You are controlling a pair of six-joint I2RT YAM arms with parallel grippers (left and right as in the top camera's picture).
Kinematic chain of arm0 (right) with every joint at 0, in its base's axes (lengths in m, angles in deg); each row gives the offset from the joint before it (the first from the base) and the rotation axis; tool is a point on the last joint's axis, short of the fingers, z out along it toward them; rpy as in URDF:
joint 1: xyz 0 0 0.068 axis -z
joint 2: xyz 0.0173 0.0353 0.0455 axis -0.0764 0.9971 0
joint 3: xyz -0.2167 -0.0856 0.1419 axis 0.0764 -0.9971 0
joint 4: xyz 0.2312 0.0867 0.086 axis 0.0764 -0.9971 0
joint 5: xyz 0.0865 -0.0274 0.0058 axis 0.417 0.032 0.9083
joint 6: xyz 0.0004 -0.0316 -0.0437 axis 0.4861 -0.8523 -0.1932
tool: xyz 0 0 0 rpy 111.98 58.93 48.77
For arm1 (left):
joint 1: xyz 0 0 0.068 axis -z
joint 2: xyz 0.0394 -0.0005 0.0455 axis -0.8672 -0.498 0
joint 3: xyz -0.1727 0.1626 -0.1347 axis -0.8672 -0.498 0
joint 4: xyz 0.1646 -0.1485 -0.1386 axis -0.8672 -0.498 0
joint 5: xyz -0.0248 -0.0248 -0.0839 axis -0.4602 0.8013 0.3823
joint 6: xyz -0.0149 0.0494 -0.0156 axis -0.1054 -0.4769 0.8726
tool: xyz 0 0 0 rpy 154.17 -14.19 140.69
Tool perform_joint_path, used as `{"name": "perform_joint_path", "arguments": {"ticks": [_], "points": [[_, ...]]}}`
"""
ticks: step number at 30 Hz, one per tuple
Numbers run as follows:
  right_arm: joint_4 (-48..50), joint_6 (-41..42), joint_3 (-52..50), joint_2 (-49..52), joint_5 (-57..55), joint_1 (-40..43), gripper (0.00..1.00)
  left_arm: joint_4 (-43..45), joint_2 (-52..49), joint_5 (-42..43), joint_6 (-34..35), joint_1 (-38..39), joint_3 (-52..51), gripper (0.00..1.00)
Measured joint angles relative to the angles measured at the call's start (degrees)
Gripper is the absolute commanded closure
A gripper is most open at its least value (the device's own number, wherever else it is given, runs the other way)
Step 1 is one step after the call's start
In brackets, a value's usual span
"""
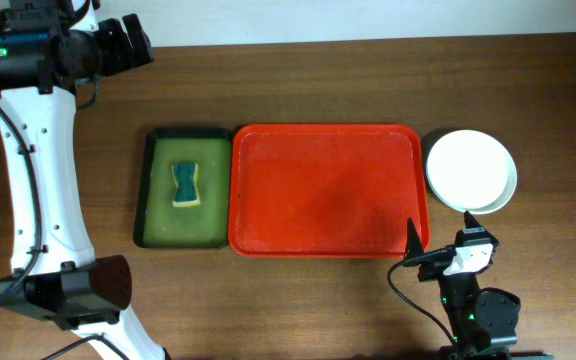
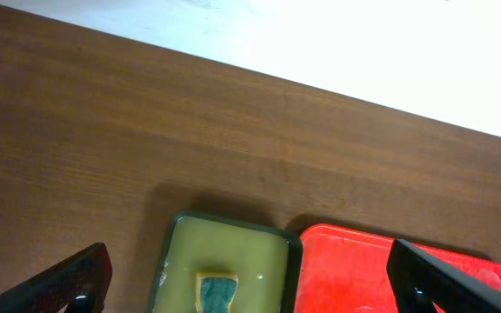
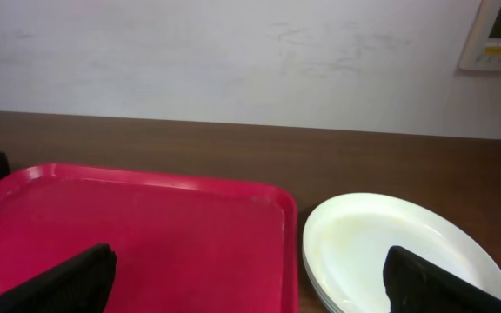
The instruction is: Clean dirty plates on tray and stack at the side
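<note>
Right gripper (image 3: 249,283) wide, plates (image 3: 403,252) stacked beside tray (image 3: 146,226).

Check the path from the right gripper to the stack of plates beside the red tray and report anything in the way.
Nothing visible blocks it. The right gripper, jaws open, sits just in front of the plates, which are stacked on the bare table right of the red tray. Only open wood lies between them.

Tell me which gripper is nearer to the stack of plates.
Right. The right gripper sits just below the stack of plates, at the red tray's corner. The left gripper is far across the table, top left.
</note>
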Motion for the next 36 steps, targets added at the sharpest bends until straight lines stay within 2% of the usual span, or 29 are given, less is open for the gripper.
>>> {"name": "perform_joint_path", "arguments": {"ticks": [6, 9, 14, 18, 21, 22, 26, 29, 30, 31, 33, 36], "points": [[0.00, 0.04, -0.02, 0.00, 0.00, 0.00, 0.01, -0.02, 1.27, -0.02, 0.00, 0.00, -0.15, 0.01], [0.00, 0.02, -0.02, 0.00, 0.07, 0.00, 0.01, -0.02, 10.38, -0.02, 0.00, 0.00, -0.52, 0.01], [0.02, 0.04, -0.02, 0.00, 0.20, 0.00, 0.01, 0.02, 31.43, 0.00, 0.00, 0.00, 0.02, 0.01], [0.04, 0.02, -0.02, -0.02, 0.20, 0.00, 0.01, 0.20, 40.54, 0.00, 0.00, 0.00, -2.89, 0.01], [0.04, 0.02, 0.00, -0.02, 0.24, 0.00, 0.01, 0.17, 50.21, 0.02, 0.00, 0.00, -16.28, 0.01], [0.07, 0.04, 0.00, 0.11, 0.28, 0.00, 0.01, 1.99, 54.27, -0.07, 0.00, 0.00, -23.15, 0.01], [0.07, 0.04, 0.00, 0.00, 0.39, 0.00, 0.01, 0.07, 69.59, -0.09, 0.02, 0.00, -51.65, 0.00], [0.04, 0.04, -0.02, 0.00, 0.39, 0.00, 0.01, 9.99, 80.52, -0.59, 0.02, 0.00, -71.71, 0.01], [0.09, 0.07, -0.02, -0.02, 0.39, 0.00, 0.01, 13.33, 82.73, -0.68, 0.04, 0.00, -75.52, 0.01], [0.07, 0.02, 0.00, 0.00, 0.39, 0.00, 0.01, 19.82, 85.88, -0.76, 0.07, 0.00, -80.81, 0.00], [0.04, 0.04, 0.00, -0.02, 0.39, 0.00, 0.01, 33.14, 92.80, -0.96, 0.17, 0.00, -92.02, 0.01], [0.04, 0.02, 0.00, 0.00, 0.39, 0.00, 0.01, 66.42, 102.20, -0.87, 0.24, 0.00, -106.33, 0.01]]}}
